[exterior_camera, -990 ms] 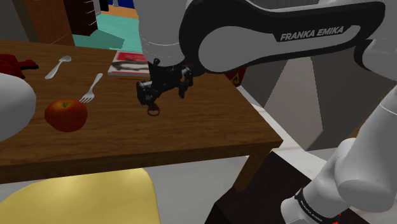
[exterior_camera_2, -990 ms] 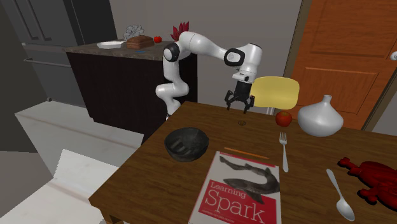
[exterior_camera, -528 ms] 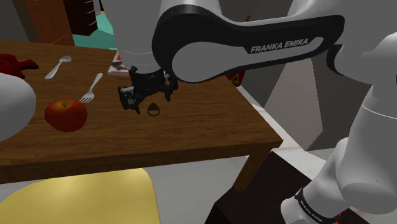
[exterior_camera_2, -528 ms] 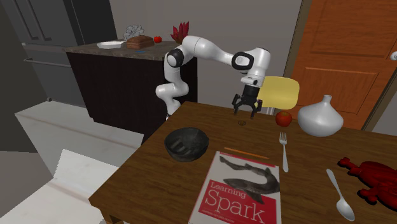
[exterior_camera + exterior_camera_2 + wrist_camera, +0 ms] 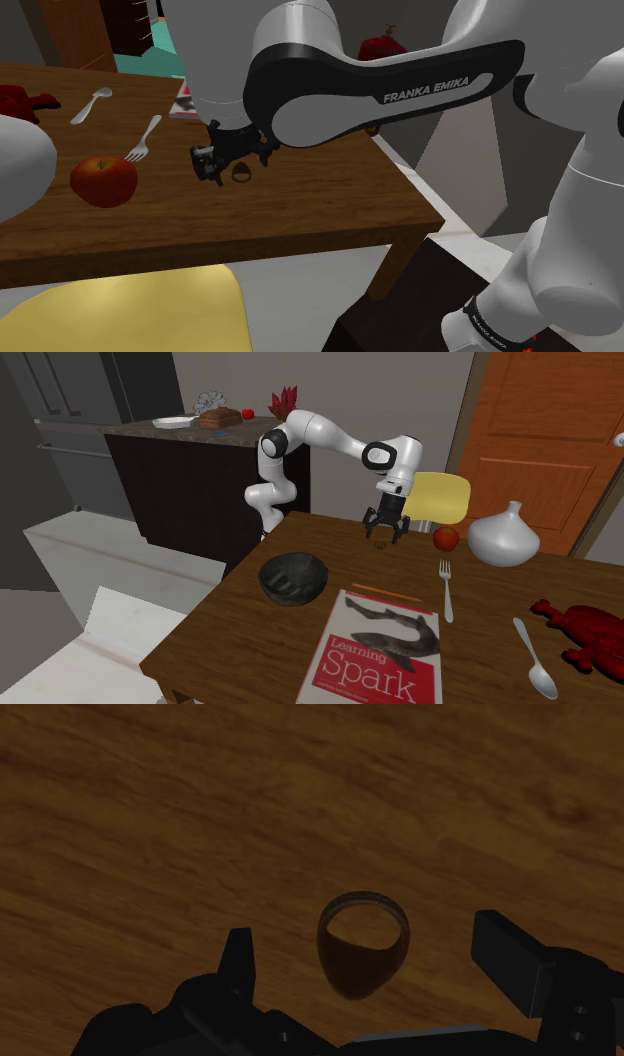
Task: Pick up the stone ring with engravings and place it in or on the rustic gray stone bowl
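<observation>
Your jaws stand open low over the desk [image 5: 330, 195], the ring [image 5: 363, 944] lying on the wood between them, roughly centred, touched by neither. Lower straight down until the tips flank the band, then close gently: it looks small and could skid or tip out. Check it is clasped before you lift. The bowl [image 5: 294, 578] sits well apart along the desk.

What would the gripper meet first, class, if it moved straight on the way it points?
Probably the ring, lying between the gripper's open fingers; the fingertips themselves would likely land on the wooden table beside it.
</observation>
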